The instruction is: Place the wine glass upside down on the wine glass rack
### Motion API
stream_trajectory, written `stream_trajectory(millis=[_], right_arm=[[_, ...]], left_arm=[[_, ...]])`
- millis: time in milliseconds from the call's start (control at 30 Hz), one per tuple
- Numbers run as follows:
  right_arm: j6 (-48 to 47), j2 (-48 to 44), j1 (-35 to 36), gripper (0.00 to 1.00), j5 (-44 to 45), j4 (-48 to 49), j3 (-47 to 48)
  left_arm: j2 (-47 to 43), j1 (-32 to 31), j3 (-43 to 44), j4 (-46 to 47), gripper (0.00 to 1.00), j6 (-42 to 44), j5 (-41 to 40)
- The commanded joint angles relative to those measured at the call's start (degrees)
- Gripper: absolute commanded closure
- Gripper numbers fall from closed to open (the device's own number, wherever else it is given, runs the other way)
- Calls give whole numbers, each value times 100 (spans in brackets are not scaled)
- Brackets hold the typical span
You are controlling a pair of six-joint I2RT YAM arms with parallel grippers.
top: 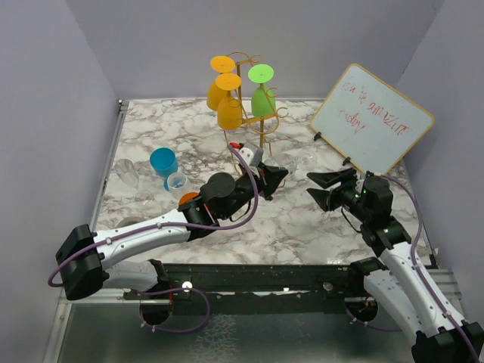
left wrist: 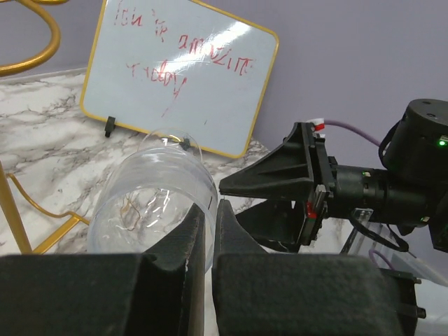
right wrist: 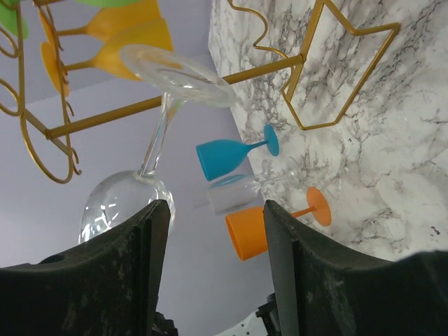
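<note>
1. Left pincer (left wrist: 210, 208): the two fingers stand together, nipping the rim wall of the clear, transparent wine glass (left wrist: 157, 203). The glass is off the white-and-grey marbled bench (top: 302, 227), with its bowl just ahead of the fingers.

2. Right pincer (top: 311, 187): the fingers stand apart and hold nothing. It faces the left pincer from close by. In the right wrist view the bowl of the clear wine glass lies beside one finger, and its stem slants up to the round foot. Contact between bowl and finger cannot be told.

3. Tall golden wire wine glass rack (right wrist: 266, 70): it stands at the far middle of the bench, beyond the two pincers. Two orange wine glasses (top: 229, 113) and one green wine glass (top: 263, 98) hang on it upside down, feet uppermost. The clear wine glass is not on the rack.

4. Left part of the bench: a blue wine glass (top: 162, 161), a small clear cup-shaped glass (top: 176, 181) and a third orange glass (top: 187, 198) lie near one another.

5. Far right: a gold-framed whiteboard (top: 370, 117) with red handwriting stands tilted.
</note>
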Motion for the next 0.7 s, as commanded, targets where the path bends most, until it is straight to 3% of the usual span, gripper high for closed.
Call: stream_trajectory(millis=[0, 100, 300, 667], right_arm=[[883, 95, -16, 39, 40, 768, -10], [816, 391, -16, 40, -102, 742, 198], [992, 482, -11, 55, -251, 1850, -115], [891, 1009, -7, 52, -251, 1823, 149]], left_arm=[[37, -81, -166, 962, 100, 162, -266], [85, -90, -209, 1145, 100, 199, -279], [203, -99, -236, 1284, 100, 217, -264], [372, -108, -190, 1410, 100, 226, -119]])
